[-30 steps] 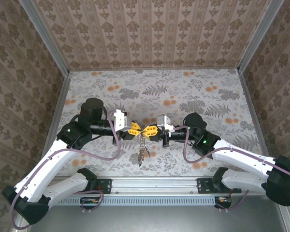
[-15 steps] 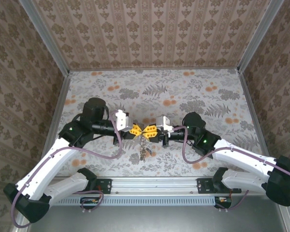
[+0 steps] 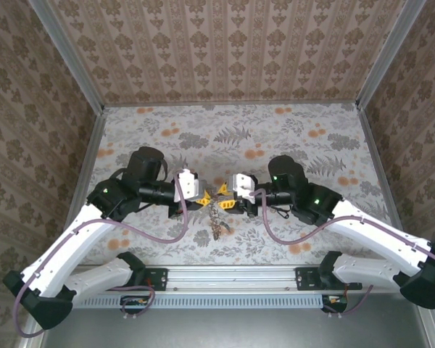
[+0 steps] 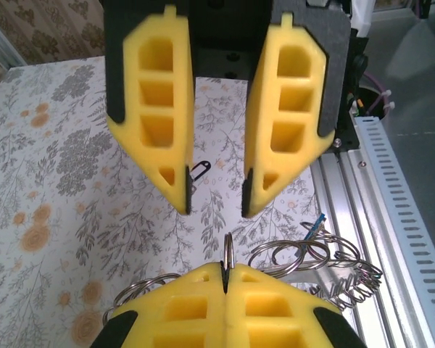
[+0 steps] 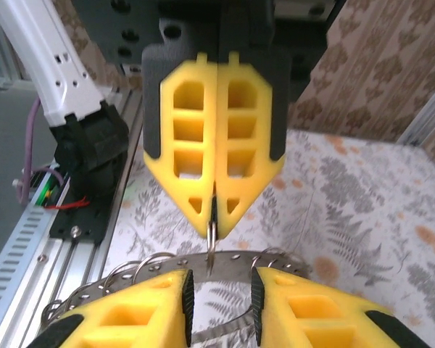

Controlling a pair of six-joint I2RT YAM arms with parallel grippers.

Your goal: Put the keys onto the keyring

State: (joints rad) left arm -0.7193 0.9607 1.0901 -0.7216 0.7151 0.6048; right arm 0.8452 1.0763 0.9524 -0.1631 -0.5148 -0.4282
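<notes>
Left pincer (image 4: 225,281) is clamped together on the thin keyring (image 4: 227,250), which stands edge-up above the floral bench (image 4: 58,181). Right pincer (image 4: 216,206) faces it tip to tip, jaws apart, close to the ring. The silvery chain (image 3: 217,220) hangs below, between both pincers.

Left tool (image 3: 203,197) pinched closed, facing the parted right tool (image 3: 225,197)

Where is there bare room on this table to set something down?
The far half of the flower-patterned table lies bare up to the back wall, its far right corner too. It is crowded mid-table, where the yellow-fingered left gripper and right gripper meet at the silvery keyring and its hanging chain.
</notes>
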